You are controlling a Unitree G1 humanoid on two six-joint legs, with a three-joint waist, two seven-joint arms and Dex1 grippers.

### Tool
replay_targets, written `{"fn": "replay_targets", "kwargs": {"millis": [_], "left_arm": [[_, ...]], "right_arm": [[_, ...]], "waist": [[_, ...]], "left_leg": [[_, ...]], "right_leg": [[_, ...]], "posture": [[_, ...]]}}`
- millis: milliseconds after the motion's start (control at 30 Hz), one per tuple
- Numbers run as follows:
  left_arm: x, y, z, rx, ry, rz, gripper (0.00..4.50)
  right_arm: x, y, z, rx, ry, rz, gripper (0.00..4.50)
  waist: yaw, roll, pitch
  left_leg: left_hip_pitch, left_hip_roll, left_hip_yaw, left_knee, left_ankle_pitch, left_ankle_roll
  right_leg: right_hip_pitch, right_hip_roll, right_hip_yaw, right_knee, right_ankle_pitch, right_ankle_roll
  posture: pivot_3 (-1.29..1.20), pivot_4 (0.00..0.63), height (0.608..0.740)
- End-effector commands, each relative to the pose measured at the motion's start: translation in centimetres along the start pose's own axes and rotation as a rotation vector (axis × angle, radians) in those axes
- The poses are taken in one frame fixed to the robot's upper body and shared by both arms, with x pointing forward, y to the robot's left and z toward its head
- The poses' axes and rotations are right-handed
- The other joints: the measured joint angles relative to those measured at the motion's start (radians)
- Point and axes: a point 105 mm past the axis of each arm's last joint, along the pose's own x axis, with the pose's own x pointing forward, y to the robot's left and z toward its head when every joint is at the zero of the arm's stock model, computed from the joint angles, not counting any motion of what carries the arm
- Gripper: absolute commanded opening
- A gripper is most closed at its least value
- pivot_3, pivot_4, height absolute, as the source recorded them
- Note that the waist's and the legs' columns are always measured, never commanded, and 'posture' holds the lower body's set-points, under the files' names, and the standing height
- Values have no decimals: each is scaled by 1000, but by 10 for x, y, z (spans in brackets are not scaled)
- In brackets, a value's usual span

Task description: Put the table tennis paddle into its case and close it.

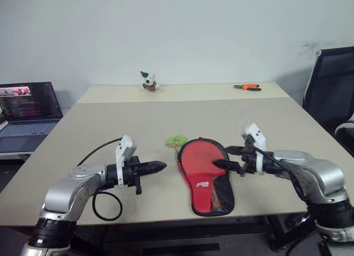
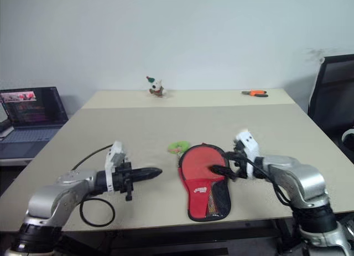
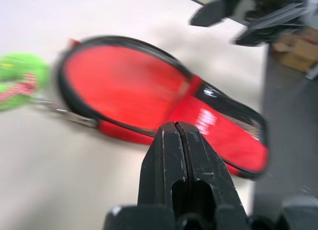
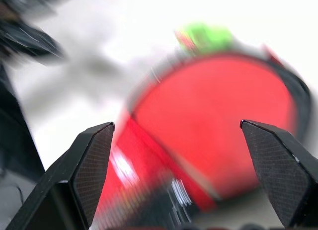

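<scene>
The case (image 1: 206,176) lies flat near the table's front edge, red side up, with white lettering and black mesh on its narrow end. Its round end is a smooth red face (image 3: 124,91) inside a black rim. I cannot tell whether that face is the paddle's rubber or the case's fabric, and no wooden handle shows. A green zipper tag (image 1: 177,140) lies at the case's far left corner. My left gripper (image 1: 160,166) is shut and empty, pointing at the case from its left, apart from it. My right gripper (image 1: 227,158) hovers open over the case's right edge, with nothing between its fingers.
A laptop (image 1: 27,109) stands open on a side surface at the left. A small toy figure (image 1: 148,82) and orange pliers (image 1: 247,87) lie at the table's far edge. A black chair (image 1: 332,84) stands at the right. A black cable loop (image 1: 105,205) hangs from my left arm.
</scene>
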Motion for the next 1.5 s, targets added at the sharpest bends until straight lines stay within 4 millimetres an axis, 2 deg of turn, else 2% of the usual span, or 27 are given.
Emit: {"fn": "replay_targets", "kwargs": {"millis": [33, 167, 267, 400, 633, 800, 1033, 1133, 1500], "left_arm": [[3, 22, 11, 55, -25, 122, 550], [12, 42, 18, 84, -42, 216, 1906], [21, 53, 21, 104, -46, 257, 3016], [46, 76, 32, 91, -50, 334, 4489], [82, 99, 34, 74, 42, 359, 4489], [99, 97, 23, 103, 133, 344, 4489], [108, 94, 3, 108, 211, 349, 4489], [109, 94, -3, 105, 225, 366, 3925], [114, 93, -12, 61, 213, 392, 225]], "right_arm": [[16, -10, 0, -29, -18, -77, 4500], [28, -11, -19, -86, 40, -104, 4500], [31, -9, -24, -90, 45, -98, 4500], [32, -8, -29, -95, 54, -104, 4500], [35, -11, -29, -86, 48, -142, 4500], [35, -14, -32, -75, 54, -183, 4500], [33, -16, -36, -66, 55, -215, 4500], [34, -15, -36, -66, 53, -216, 4500], [34, -14, -33, -120, 49, -230, 4500]], "waist": [[3, 0, 0], [16, 0, 0], [17, 0, 0], [20, 0, 0], [13, 0, 0], [12, 0, 0], [14, 0, 0], [13, -1, 0], [13, -1, 0]], "left_leg": [[0, -1, 0, 0, 0, 0], [-2, -3, 0, 0, 0, 0], [-4, -3, -1, 0, 0, 0], [-6, -3, -3, 2, 0, 0], [-6, -4, -1, 1, 0, 0], [-7, -4, 0, 1, 0, 1], [-7, -4, -1, 1, 0, 1], [-7, -4, -1, 1, 0, 1], [-6, -4, -1, 2, 0, 1]], "right_leg": [[0, 0, 0, 0, 0, 0], [-1, -1, 0, -1, 1, 2], [-2, -2, -2, -2, 1, 2], [-2, -1, -4, -2, 1, 2], [-2, -1, -7, -3, 1, 2], [-3, -1, -7, -4, 1, 2], [-3, -1, -7, -3, 1, 2], [-3, -1, -7, -3, 1, 2], [-3, -1, -7, -1, 1, 2]], "posture": [[0, 150, 740], [0, 150, 740], [0, 150, 740], [0, 150, 740], [0, 150, 740], [0, 150, 740], [0, 150, 740], [0, 150, 740], [0, 150, 740]]}}
